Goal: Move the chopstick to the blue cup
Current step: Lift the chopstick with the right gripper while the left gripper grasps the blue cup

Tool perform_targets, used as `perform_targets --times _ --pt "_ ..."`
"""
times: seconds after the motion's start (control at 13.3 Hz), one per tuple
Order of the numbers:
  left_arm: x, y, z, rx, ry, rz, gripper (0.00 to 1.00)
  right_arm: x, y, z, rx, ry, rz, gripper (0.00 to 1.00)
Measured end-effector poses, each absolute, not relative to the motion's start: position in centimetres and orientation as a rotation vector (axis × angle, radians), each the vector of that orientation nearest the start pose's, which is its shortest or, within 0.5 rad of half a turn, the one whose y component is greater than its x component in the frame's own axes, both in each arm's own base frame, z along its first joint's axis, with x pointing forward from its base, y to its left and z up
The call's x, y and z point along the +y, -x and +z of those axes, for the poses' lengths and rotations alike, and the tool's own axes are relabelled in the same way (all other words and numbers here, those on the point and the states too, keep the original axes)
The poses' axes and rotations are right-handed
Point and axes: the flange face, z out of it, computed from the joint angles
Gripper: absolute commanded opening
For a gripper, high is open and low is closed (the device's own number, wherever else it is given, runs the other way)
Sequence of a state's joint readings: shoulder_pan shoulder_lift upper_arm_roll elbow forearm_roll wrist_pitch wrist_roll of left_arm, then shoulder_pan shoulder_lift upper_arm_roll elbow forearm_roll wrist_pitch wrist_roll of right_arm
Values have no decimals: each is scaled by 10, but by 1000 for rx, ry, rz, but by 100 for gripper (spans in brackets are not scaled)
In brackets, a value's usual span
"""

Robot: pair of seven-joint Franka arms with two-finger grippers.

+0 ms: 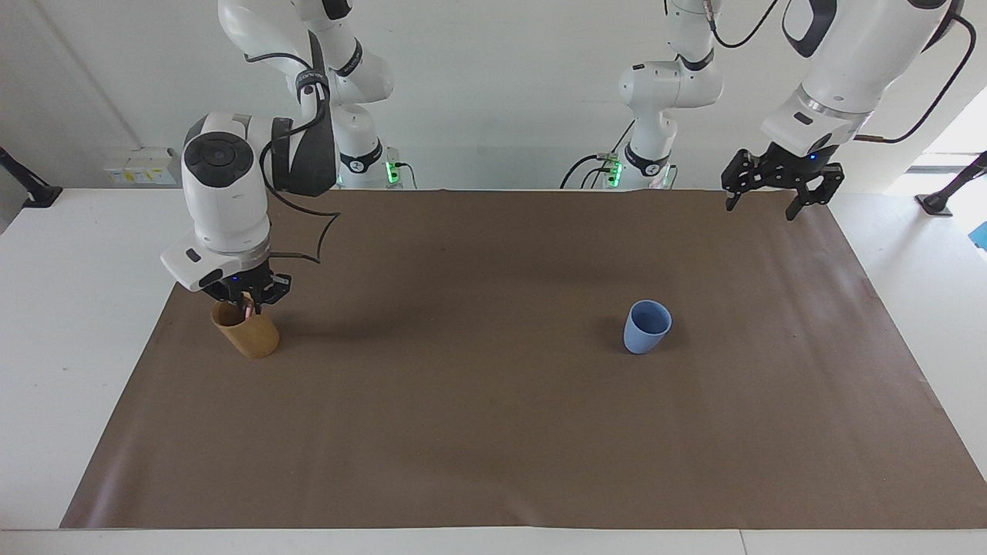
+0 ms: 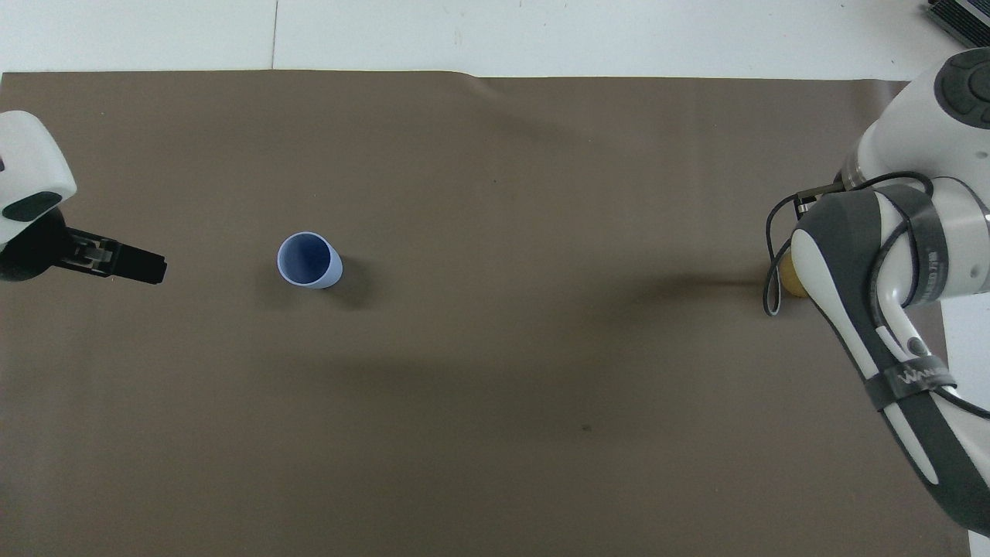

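From above, the right arm (image 2: 889,255) hides almost all of the tan cup (image 2: 787,277). The pink chopstick (image 1: 248,311) barely shows.

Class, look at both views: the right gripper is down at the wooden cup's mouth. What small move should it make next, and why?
Probably close its fingers on the chopstick. The right gripper sits at the mouth of the wooden cup, its fingers still part open around the pink chopstick, most of which is hidden inside. It must clear the rim before travelling to the blue cup. The left gripper is moving in, open, over the mat's edge.
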State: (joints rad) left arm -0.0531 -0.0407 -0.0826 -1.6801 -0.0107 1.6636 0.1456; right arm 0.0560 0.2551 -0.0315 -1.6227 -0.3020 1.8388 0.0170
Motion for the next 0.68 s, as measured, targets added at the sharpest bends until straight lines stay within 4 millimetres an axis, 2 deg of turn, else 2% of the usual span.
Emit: perform_targets --times 0.15,0.23,0.45,0.68 --pt "-95 -549 575 390 3134 -80 100 -7 -635 473 -172 3435 67 23" --pt "-104 -552 565 368 3139 -90 100 -7 -635 473 -174 3435 77 19" --pt "-116 -559 546 347 3146 -81 100 -7 -634 473 -179 3435 83 0" --pt "-132 -568 510 308 3158 -130 100 -7 -633 477 -180 3436 81 0"
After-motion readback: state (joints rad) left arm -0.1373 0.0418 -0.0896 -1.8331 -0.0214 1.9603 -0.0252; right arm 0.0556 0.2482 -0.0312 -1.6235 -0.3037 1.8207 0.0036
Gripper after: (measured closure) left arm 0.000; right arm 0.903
